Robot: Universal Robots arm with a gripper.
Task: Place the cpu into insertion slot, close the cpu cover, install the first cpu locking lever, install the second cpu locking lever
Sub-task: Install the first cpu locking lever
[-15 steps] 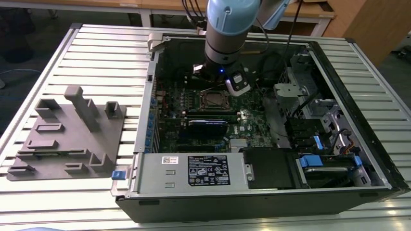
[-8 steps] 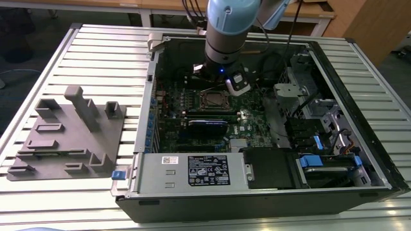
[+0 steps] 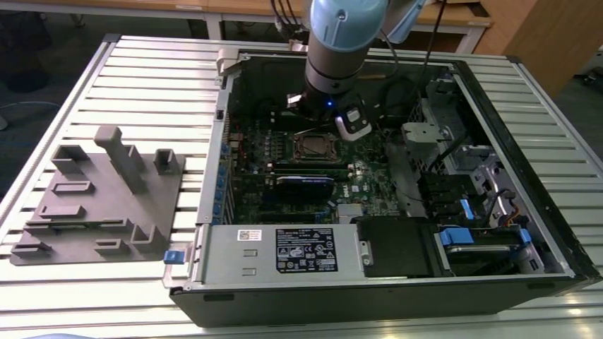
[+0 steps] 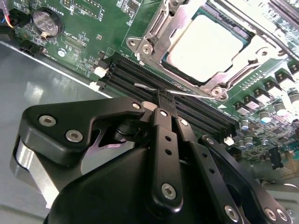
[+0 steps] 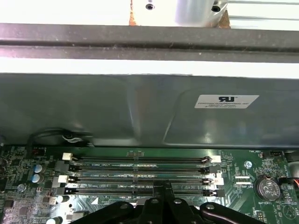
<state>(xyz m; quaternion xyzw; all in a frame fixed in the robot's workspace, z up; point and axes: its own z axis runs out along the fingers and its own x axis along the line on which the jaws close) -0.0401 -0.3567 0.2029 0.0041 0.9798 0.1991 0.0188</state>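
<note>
Insertion slot, just beyond jaws, is judged filled. Jaws are seen clenched, tips met at a thin locking lever lying across them; grasp not confirmed. Cpu is seated beyond, cpu cover lowered over it. Lever latching is judged still to do.

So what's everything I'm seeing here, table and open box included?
table: one, silver slats, under everything.
computer case: one, black, open, on the table.
moulded tray: one, grey, exterior view's left of the case.
motherboard: one, green, inside the case.
insertion slot: one, silver-rimmed, on the motherboard.
cpu: one, silver-grey, in the insertion slot.
cpu cover: one, silver, down around the cpu.
memory slots: four, black, beside the insertion slot.
coin battery: one, silver, on the motherboard.
arm: one, pale blue, reaching into the case.
pincer: one, black, shut, over the memory slots.
</note>
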